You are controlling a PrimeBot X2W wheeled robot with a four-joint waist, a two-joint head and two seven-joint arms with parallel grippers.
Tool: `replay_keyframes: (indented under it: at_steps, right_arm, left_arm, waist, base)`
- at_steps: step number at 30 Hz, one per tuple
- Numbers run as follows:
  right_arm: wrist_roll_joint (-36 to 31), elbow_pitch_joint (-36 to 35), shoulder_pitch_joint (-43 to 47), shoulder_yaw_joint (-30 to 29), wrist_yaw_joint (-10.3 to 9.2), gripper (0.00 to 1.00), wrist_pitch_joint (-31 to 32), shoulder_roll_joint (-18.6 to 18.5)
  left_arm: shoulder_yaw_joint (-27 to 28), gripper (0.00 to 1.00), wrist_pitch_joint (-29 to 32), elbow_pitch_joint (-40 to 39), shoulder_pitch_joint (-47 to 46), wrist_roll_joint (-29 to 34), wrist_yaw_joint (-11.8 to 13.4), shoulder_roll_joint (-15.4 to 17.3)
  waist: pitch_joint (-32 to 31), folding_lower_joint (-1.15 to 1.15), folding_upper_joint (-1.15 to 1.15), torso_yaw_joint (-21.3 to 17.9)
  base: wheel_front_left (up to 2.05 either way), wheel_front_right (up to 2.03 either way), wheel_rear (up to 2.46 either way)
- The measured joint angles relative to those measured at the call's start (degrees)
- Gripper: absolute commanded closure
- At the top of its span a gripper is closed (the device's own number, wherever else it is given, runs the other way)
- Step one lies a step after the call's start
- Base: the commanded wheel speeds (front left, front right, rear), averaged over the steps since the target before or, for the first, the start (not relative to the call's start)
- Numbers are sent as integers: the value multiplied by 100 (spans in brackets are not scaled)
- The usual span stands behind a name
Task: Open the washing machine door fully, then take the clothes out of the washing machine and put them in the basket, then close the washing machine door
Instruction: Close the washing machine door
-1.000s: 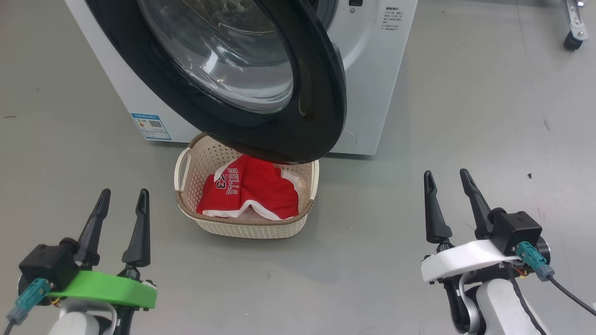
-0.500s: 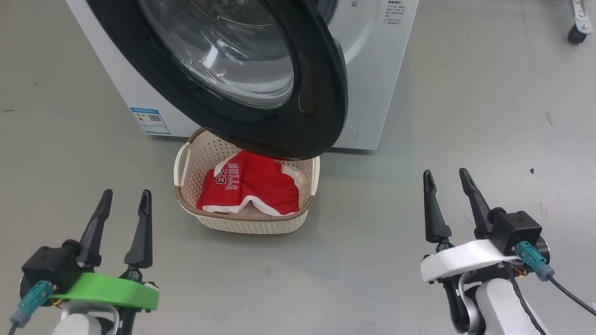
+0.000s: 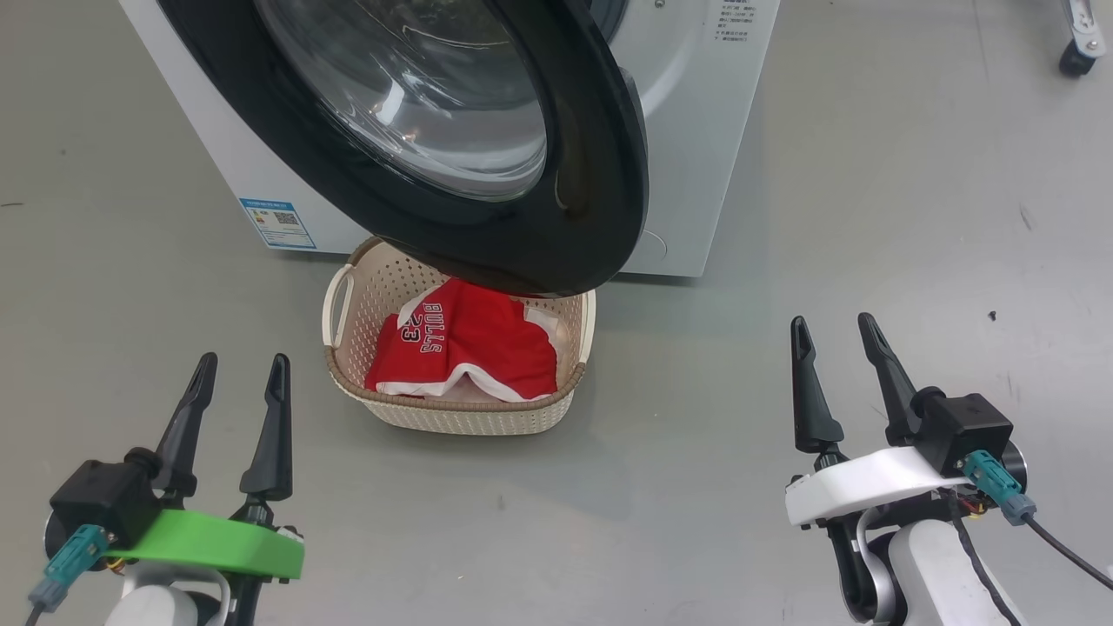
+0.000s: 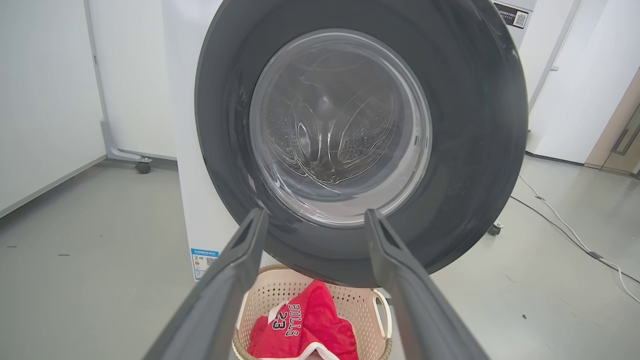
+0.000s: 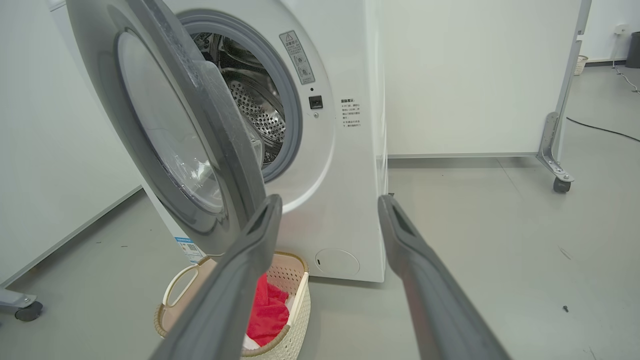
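The washing machine door (image 3: 600, 174) stands partly open, its black rim and glass bowl hanging over the far end of the basket (image 3: 452, 422). The white washing machine (image 3: 696, 130) is behind it. The clothes (image 3: 474, 348), a red "BULLS 23" jersey over some white fabric, lie in the basket. My left gripper (image 3: 244, 358) is open and empty, near-left of the basket. My right gripper (image 3: 831, 320) is open and empty over bare floor to the right. The left wrist view faces the door (image 4: 475, 125) beyond the left gripper (image 4: 315, 212). The right wrist view shows the steel drum (image 5: 255, 110) past the door's edge (image 5: 235, 165) and the right gripper (image 5: 330, 197).
Grey floor spreads around the basket and to the right of the machine. A castor wheel (image 3: 1074, 61) of a white partition stands far right, seen also as a castor (image 5: 560, 185). A cable (image 4: 575, 240) runs along the floor to the machine's right.
The head view has shifted slightly. My left gripper has drifted a little to the right. Door, basket and right gripper keep their places.
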Motion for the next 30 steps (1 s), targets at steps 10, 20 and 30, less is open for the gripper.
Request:
replay_keyframes:
  at_steps: [10, 20, 30]
  right_arm:
    - [18, -186, -30, -13, -7, 100, -8, 4]
    - [-657, -212, -468, 511, 193, 100, -8, -131]
    - [-1102, -125, -1335, 1125, 435, 100, 159, -281]
  left_arm:
    - [-12, 0, 0, -32, -2, 41, -1, -75]
    - [-74, 0, 0, -121, -94, 40, -2, -221]
    - [-225, 0, 0, -185, -405, 38, -8, -413]
  waist:
    - [116, 0, 0, 50]
    - [462, 0, 0, 227]
    - [946, 0, 0, 512]
  base:
    - [0, 0, 0]
    - [0, 0, 0]
    - [0, 0, 0]
